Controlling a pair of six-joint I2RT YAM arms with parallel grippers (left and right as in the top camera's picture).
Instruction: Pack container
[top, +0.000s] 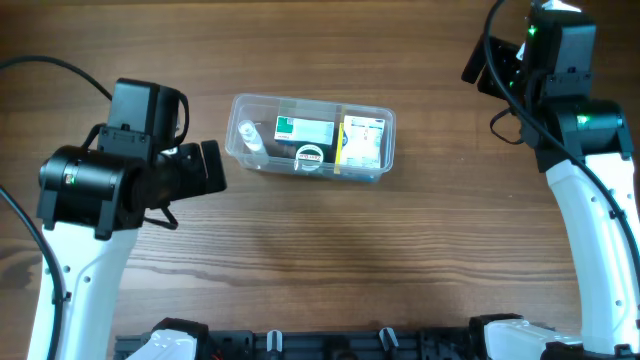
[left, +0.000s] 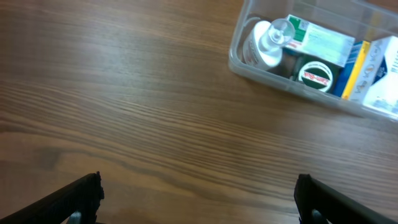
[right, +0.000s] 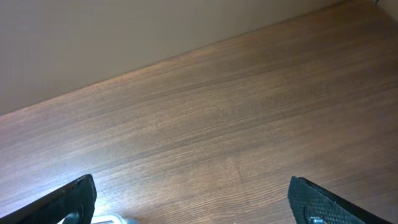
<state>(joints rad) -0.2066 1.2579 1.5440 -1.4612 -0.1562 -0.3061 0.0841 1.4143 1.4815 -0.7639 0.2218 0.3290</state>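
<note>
The clear container (top: 385, 118) sits at the table's centre back. Inside lie a small clear bottle (top: 250, 138), a green-and-white box (top: 305, 129), a round dark tin (top: 310, 157) and a yellow-and-white box (top: 362, 143). The left wrist view shows the container (left: 249, 67) at the upper right with the bottle (left: 266, 45) and tin (left: 315, 74). My left gripper (top: 210, 165) is open and empty, just left of the container; its fingers (left: 199, 199) hang over bare wood. My right gripper (top: 487, 68) is open and empty at the far right back; its fingers (right: 193, 199) are over bare wood.
The wooden table (top: 330, 260) meets a plain wall (right: 93, 37) in the right wrist view. A black rail (top: 320, 345) runs along the front edge. Cables trail by both arms.
</note>
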